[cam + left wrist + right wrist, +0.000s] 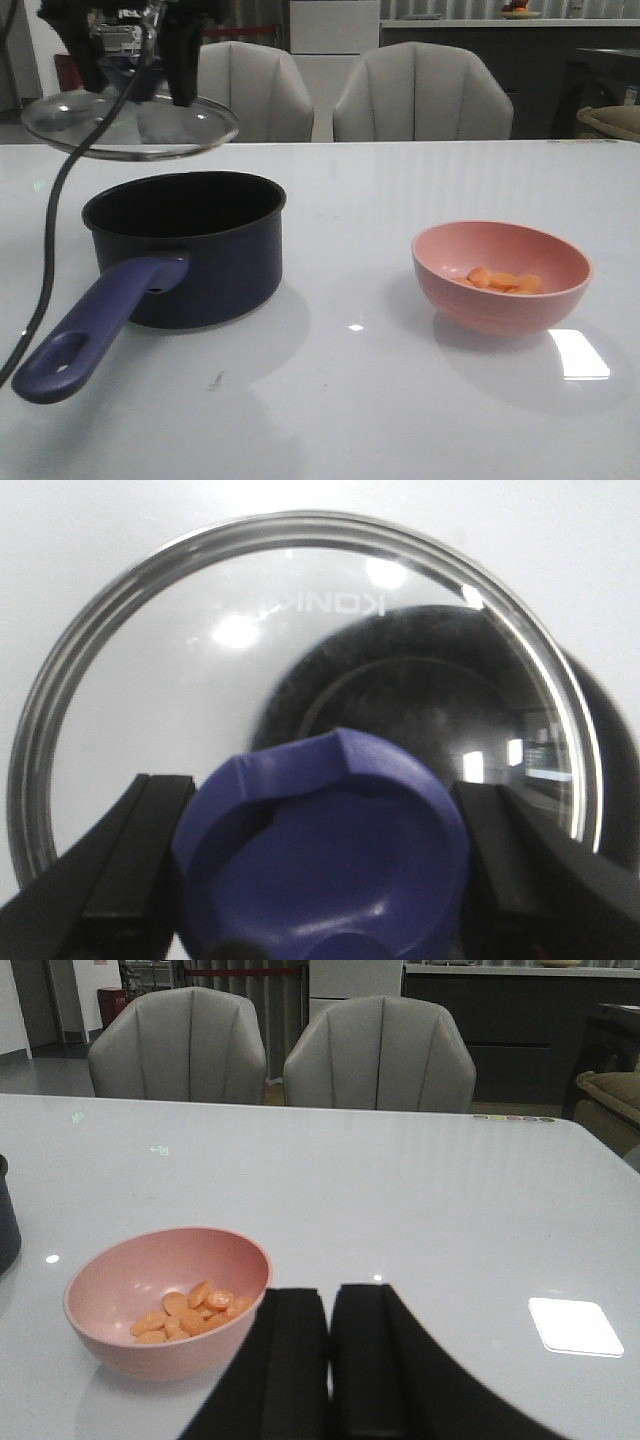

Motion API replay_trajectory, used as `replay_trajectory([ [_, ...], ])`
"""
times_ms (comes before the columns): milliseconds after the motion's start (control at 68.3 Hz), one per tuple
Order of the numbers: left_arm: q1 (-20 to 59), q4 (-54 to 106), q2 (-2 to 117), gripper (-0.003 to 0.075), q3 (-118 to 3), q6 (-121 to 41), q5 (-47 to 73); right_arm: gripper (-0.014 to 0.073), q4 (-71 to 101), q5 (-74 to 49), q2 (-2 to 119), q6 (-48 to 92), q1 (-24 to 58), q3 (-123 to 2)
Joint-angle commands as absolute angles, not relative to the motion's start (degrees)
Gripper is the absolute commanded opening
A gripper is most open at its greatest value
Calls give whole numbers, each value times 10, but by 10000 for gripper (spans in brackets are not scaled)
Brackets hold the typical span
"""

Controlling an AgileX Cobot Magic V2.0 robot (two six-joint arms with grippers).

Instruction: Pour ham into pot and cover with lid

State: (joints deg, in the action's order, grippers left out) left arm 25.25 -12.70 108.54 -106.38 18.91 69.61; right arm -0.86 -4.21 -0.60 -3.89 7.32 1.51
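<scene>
**A:** Which hand do you want on the bowl (502,272)?

**B:** Your right one. Your right gripper (330,1350) has its fingers pressed together on nothing, and the bowl sits on the table (350,400) just ahead of those fingertips and off to their left, near but not touching. The ham (190,1312) lies heaped in the bottom of it.

**A:** And the left?

**B:** Your left gripper (320,880) is busy. It pinches the knob (325,845) of the lid (130,125) and holds the lid in the air, roughly level.

**A:** Where is the pot (185,245) from there?

**B:** Below your left hand and a little toward the right, mouth open, nothing in it that I can see. Its handle (90,325) points toward you and left, away from the bowl.

**A:** So the ham travels left?

**B:** I'd say so. From your right hand the pot lies well to the left, past the bowl, and the lid hangs partly over the rim you'd be pouring into.
</scene>
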Motion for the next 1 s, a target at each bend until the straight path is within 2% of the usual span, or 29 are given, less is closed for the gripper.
replay_trajectory([
  [0, 227, -157, 1024, 311, -1072, 159, 687, 171, -14, 5, -17, -39, 71, 12],
  [205, 134, -139, 963, 311, -989, 148, 655, 171, -14, 5, -17, -39, 71, 12],
  [337, 44, -59, 921, 311, -909, 104, 603, 171, -14, 5, -17, -39, 71, 12],
  [512, -31, -8, 911, 311, -817, 58, 558, 171, -14, 5, -17, -39, 71, 12],
  [776, -45, 26, 915, 312, -661, 30, 417, 171, -14, 5, -17, -39, 71, 12],
  [981, -45, 34, 915, 313, -601, 30, 344, 171, -14, 5, -17, -39, 71, 12],
])
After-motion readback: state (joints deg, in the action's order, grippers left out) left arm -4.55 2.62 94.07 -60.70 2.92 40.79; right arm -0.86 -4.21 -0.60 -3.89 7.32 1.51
